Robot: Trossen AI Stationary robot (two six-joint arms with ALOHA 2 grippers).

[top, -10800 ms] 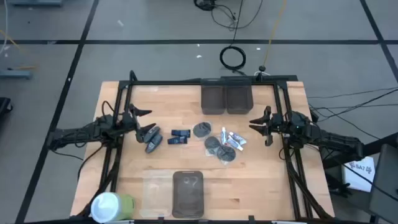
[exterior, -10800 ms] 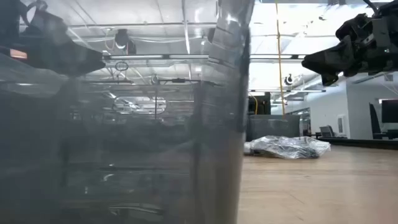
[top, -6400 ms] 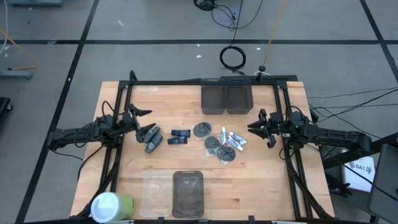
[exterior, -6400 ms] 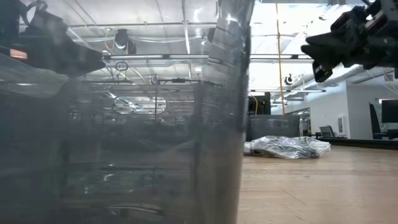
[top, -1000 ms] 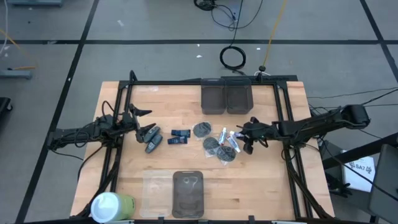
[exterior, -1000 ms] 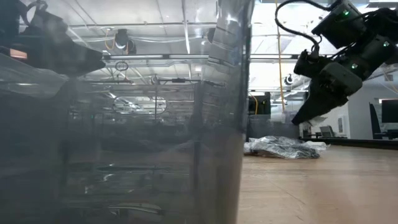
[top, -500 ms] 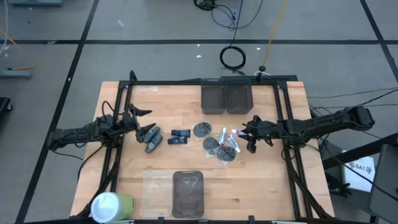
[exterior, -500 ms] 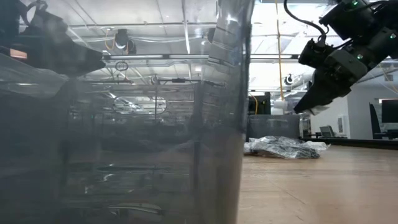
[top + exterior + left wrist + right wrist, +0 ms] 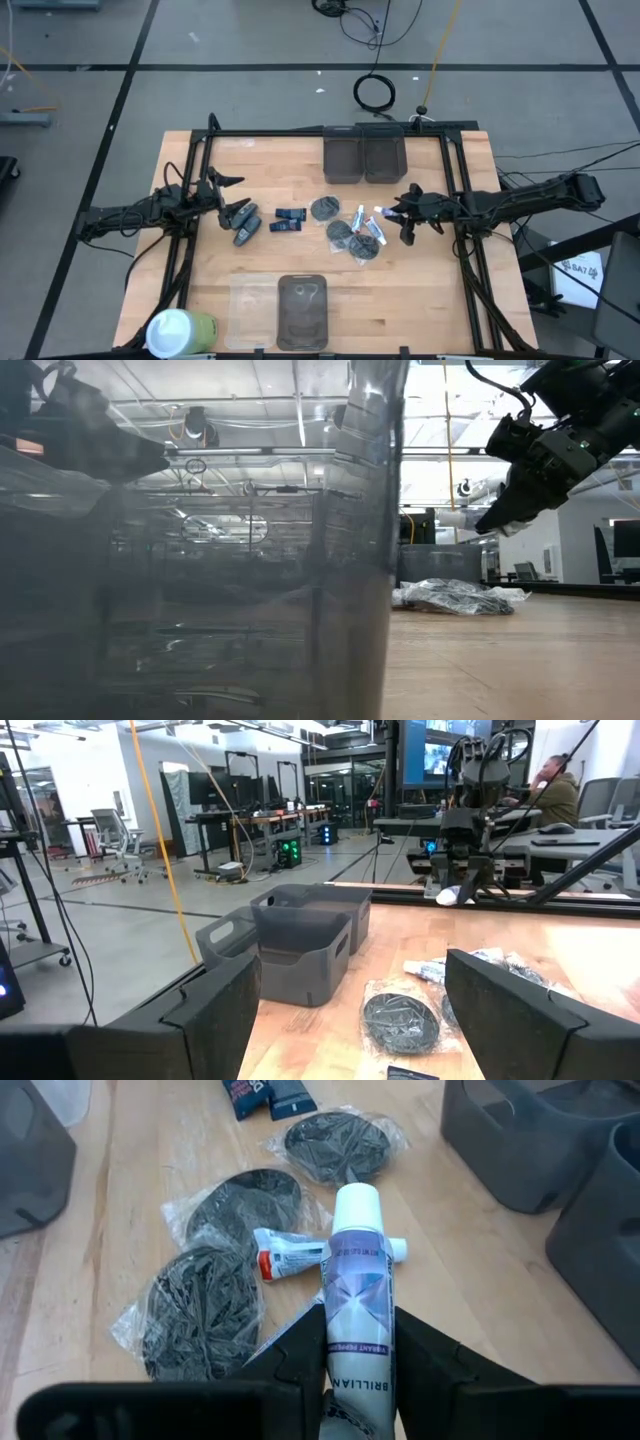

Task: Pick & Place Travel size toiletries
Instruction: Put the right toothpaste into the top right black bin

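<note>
A pale wooden tabletop (image 9: 420,290) is seen from above, with a dark robot arm at each side. At 3 o'clock, the right gripper (image 9: 396,218) hangs above the tabletop at the right edge of a cluster of toiletries, its fingers clamped on a small white tube with a white cap and blue-and-silver print (image 9: 356,1275). In the right wrist view the tube points forward between the two dark fingers (image 9: 295,1345), above the items below.

Under it lie three dark grey round flat packets in clear wrap: one near (image 9: 200,1310), one in the middle (image 9: 245,1200), one farther off (image 9: 335,1142). A small white tube with a red end (image 9: 300,1255) lies between them. Two dark blue packs (image 9: 289,219) sit just left of the cluster.

At 9 o'clock, the left gripper (image 9: 228,196) waits near the left edge, jaws spread wide and empty, with a grey oblong bottle (image 9: 244,229) just beside it.

At 12 o'clock stand two dark see-through rectangular bins (image 9: 363,160), side by side. At 6 o'clock sits another dark bin (image 9: 302,310), beside a clear one (image 9: 250,305). A white-and-green cylinder (image 9: 178,331) stands at 7 o'clock.
</note>
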